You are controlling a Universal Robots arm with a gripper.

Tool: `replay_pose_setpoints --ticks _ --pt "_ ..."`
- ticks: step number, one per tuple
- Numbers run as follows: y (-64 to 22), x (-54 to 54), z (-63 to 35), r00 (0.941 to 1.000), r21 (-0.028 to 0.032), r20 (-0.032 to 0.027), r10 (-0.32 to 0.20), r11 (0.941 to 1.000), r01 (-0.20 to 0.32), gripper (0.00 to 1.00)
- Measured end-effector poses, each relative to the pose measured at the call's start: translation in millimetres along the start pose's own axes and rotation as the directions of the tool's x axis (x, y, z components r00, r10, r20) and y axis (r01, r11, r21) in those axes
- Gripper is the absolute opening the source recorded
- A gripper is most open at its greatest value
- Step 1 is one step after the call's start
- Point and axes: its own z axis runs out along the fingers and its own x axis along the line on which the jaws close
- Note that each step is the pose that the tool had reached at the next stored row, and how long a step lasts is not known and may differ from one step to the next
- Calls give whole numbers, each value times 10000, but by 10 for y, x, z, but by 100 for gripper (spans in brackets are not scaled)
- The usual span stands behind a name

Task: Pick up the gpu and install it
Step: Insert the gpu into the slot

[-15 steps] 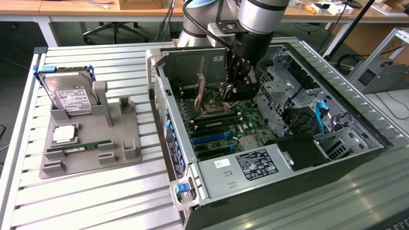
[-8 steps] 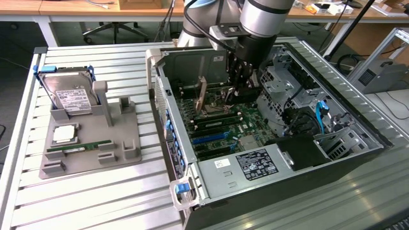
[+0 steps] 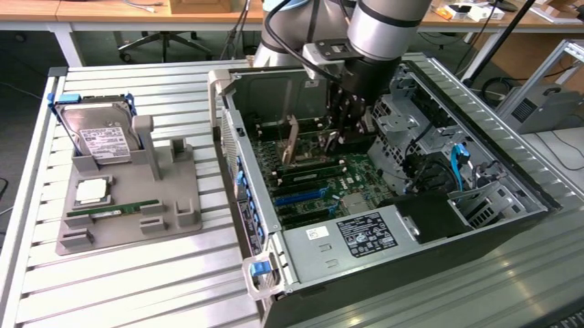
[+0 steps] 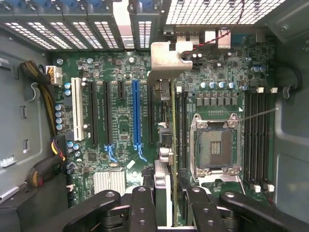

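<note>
Hand [image 4: 166,203]: half closed on the gpu [image 4: 164,145], held edge-on for slotting.
Gpu: hung below the hand, over the motherboard [image 4: 120,121] slots.
Case [image 3: 548,198]: laid open for access.

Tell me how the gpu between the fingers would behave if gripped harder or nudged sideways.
The gpu looks like a thin flat card seen edge-on, so probably stiff along its length yet easily bent or cracked by a sideways push. Its metal bracket likely adds weight at one end. Standing on edge over the motherboard, it would probably tip if released.
</note>
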Motion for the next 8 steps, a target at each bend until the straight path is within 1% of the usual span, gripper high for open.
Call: replay_pose_setpoints --ticks 8 --pt "-3 133 1 10000 0 4 0 10000 0 30"
